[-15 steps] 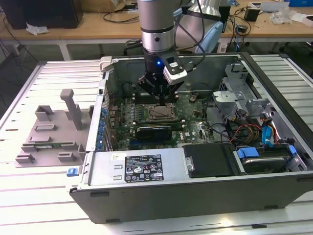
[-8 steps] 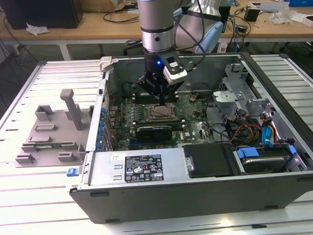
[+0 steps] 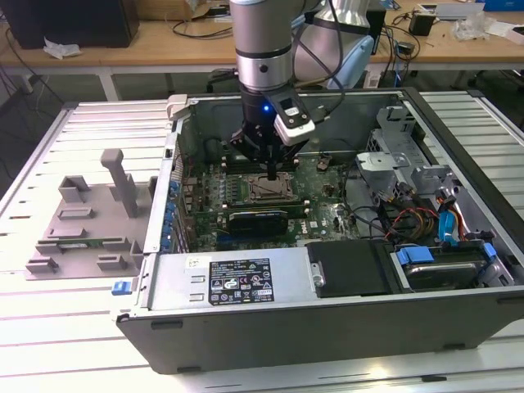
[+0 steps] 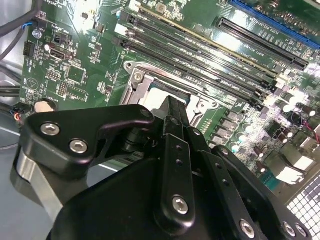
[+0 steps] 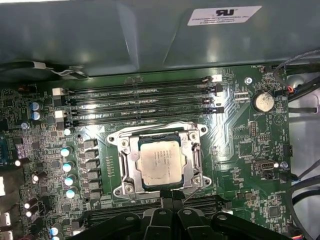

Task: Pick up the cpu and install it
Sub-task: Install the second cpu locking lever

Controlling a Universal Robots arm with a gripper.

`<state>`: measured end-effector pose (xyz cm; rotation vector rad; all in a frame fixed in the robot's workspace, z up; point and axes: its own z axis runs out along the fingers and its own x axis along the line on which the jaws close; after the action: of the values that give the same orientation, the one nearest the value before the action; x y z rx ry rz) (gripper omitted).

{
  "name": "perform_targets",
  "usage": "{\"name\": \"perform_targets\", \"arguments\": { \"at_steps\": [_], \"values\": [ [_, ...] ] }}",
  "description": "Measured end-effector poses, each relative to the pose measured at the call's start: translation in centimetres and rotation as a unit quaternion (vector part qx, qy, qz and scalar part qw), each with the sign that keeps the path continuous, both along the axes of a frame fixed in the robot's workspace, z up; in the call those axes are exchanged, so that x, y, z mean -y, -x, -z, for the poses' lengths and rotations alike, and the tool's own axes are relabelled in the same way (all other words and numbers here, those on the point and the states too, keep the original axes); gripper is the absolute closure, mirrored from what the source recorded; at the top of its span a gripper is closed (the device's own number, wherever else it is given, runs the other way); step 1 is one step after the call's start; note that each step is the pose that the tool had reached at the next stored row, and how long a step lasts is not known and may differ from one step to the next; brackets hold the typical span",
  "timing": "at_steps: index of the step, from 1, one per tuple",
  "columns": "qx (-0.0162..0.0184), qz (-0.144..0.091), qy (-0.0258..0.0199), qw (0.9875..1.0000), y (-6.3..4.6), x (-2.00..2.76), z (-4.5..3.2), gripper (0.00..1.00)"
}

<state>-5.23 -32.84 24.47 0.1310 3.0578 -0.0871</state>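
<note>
The cpu, a small square chip with a pale metal top, lies flat inside the metal-framed socket on the green motherboard. My gripper hangs just above the socket's edge, beside the chip and not touching it. Its black fingers are pressed together with nothing between them. In the exterior view the gripper points straight down into the open computer case, just over the socket.
Memory slots run beside the socket, and capacitors stand along another side. The case walls, a drive cage and cable bundles surround the board. Grey plastic fixture blocks sit on the table at the exterior view's left.
</note>
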Motion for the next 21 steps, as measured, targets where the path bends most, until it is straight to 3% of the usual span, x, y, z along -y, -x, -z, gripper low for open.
{"name": "perform_targets", "arguments": {
  "at_steps": [5, 10, 21],
  "values": [
    [-0.0006, -0.021, 0.0013, 0.9998, 0.0, 0.0, 0.09, 0.89],
    [-0.0006, -0.022, 0.0012, 0.9998, 0.0, 0.06, 0.1, 0.89],
    [-0.0009, -0.022, -0.0018, 0.9997, 0.0, 1.62, 0.1, 0.89]
  ]
}}
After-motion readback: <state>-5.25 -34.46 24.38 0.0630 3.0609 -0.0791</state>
